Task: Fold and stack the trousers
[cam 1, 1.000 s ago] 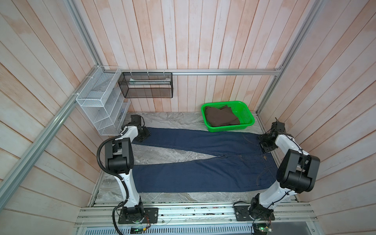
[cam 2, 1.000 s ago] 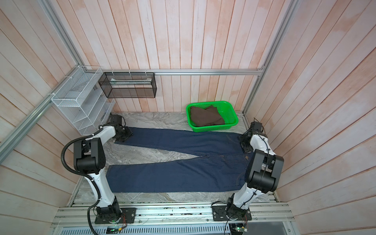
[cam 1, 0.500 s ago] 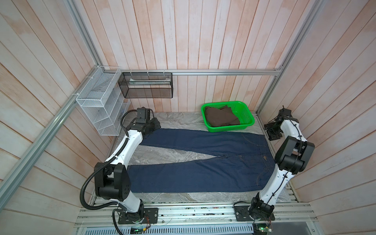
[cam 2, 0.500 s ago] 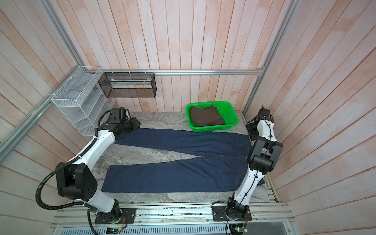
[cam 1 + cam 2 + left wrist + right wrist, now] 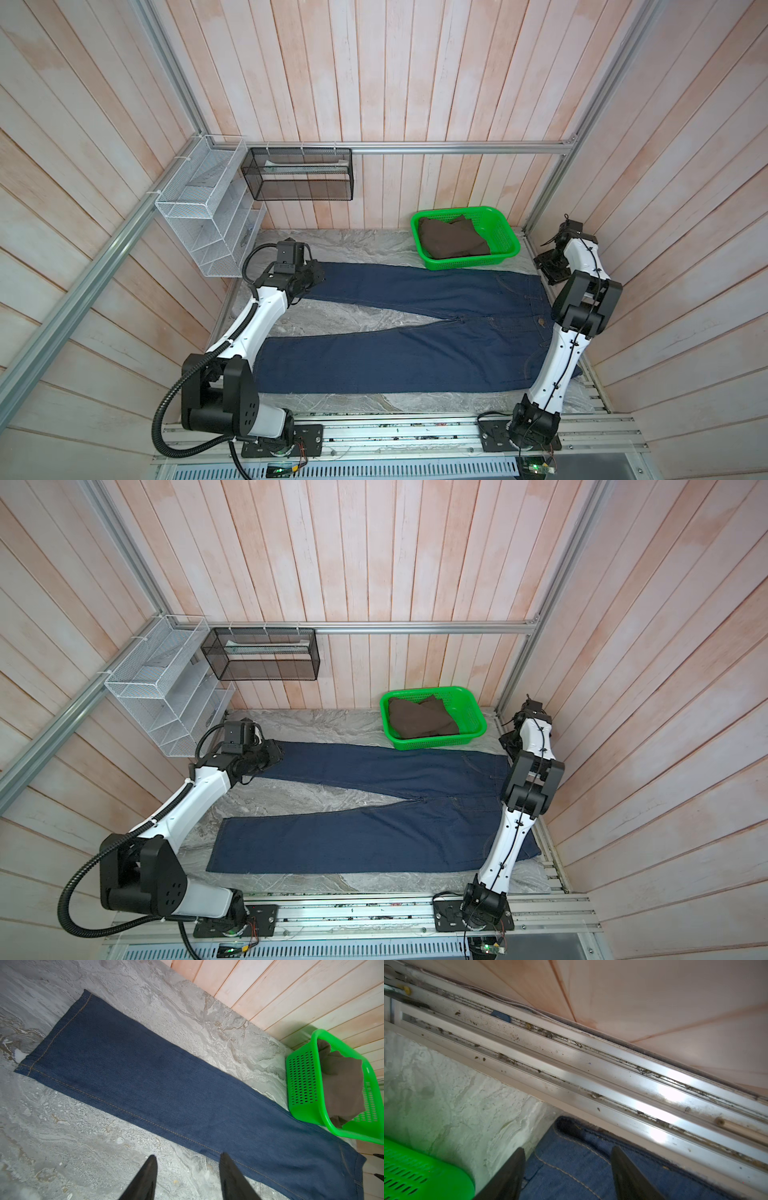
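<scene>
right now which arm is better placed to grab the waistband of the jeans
Right. The right gripper is open over the waistband corner of the jeans; the left gripper is open far off by the leg hem.

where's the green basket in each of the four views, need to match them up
Top view: the green basket sits at the back right, just behind the trousers.
Top view: same back-right spot.
Left wrist: in view, holed side wall showing, beside the trousers' far leg.
Right wrist: only one corner shows, close to the waistband.
Shared landmark: the trousers, next to the basket in every view.
</scene>
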`<state>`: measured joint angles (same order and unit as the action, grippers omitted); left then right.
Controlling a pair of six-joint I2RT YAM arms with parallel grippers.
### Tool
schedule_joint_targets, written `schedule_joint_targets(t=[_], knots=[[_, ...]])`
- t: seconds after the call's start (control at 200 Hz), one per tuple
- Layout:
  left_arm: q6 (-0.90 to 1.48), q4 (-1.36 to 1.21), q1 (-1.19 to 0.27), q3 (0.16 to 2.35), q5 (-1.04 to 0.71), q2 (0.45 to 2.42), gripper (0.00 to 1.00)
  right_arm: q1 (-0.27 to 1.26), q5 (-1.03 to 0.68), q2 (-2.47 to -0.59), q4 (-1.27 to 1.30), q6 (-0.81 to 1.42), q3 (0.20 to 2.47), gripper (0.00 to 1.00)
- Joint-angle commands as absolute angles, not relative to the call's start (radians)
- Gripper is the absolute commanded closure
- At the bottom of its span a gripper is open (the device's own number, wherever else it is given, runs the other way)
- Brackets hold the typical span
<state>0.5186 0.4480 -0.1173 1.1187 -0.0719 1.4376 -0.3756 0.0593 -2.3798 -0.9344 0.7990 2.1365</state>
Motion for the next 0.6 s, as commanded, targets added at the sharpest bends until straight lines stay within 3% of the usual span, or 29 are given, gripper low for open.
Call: schedule_joint_targets(t=[0.0,0.595], knots=[[0.508,0.414,-0.119,1.092,-0.077,1.410,0.49,-0.371,0.085,-2.431,-0.983,0.745,2.191,0.36],[0.488,0.418,-0.117,1.091,-0.027,1.372,0.49,-0.338,0.052,-2.545,-0.996,0.731,2.244,0.49]])
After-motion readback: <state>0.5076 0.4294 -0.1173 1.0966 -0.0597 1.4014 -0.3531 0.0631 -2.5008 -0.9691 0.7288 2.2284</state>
